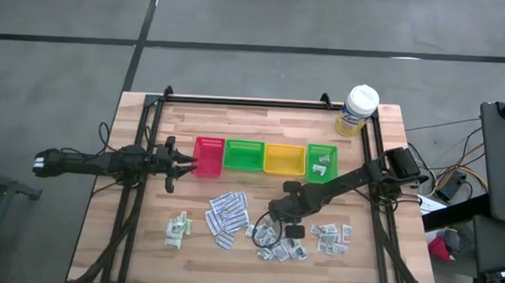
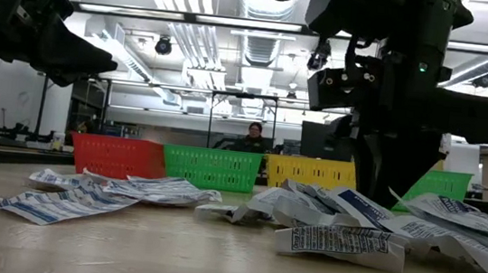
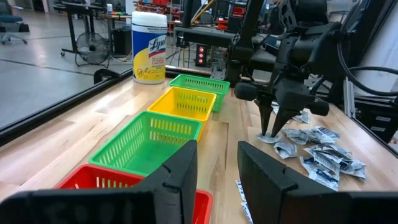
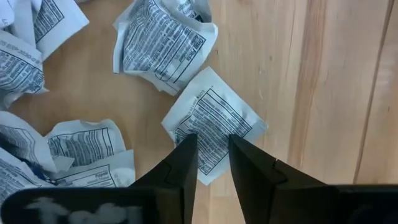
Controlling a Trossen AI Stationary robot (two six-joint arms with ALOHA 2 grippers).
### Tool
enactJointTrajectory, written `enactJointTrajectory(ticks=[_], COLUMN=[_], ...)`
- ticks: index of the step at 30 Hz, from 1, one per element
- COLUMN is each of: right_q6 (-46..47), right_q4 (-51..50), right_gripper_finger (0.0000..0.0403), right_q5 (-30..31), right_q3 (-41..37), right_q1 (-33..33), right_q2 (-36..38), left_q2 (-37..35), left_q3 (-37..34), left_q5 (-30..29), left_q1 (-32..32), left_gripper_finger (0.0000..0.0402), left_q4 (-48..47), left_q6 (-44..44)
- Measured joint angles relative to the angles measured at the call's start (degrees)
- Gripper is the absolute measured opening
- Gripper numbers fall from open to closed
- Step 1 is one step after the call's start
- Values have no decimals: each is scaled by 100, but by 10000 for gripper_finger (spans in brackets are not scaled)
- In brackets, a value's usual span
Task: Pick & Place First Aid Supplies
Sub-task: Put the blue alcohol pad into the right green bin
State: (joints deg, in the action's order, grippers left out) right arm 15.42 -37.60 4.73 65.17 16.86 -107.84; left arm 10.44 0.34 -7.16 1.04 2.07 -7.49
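right gripper down on the square packets

right gripper [image 4: 211, 152] points straight down over the grey-white square packets [image 1: 282, 244] heaped near the bench's [image 1: 376, 269] front edge, right of centre. fingers stand narrowly parted, tips astride one edge of a single square packet [image 4: 214, 121] lying flat on the wood; whether it is pinched, cannot tell. long white strips [image 1: 227, 214] lie at centre, pale green sachets [image 1: 177, 228] toward the left side. left gripper [image 1: 180, 162] hovers at the red tray [image 1: 208, 156], fingers part open, holding nothing.
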Motion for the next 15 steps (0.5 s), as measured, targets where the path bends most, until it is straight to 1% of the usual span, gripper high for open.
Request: enactJointTrajectory(ticks=[15], right_q6=[159], right_q4=[-396], right_gripper_finger=[99], right_q5=[-2], right_q3=[6], right_q1=[0], right_q2=[123], left_q2=[2], left_q3=[0], left_q5=[0], left_q1=[2], left_gripper_finger=[113], left_q4=[0], left_q6=[0])
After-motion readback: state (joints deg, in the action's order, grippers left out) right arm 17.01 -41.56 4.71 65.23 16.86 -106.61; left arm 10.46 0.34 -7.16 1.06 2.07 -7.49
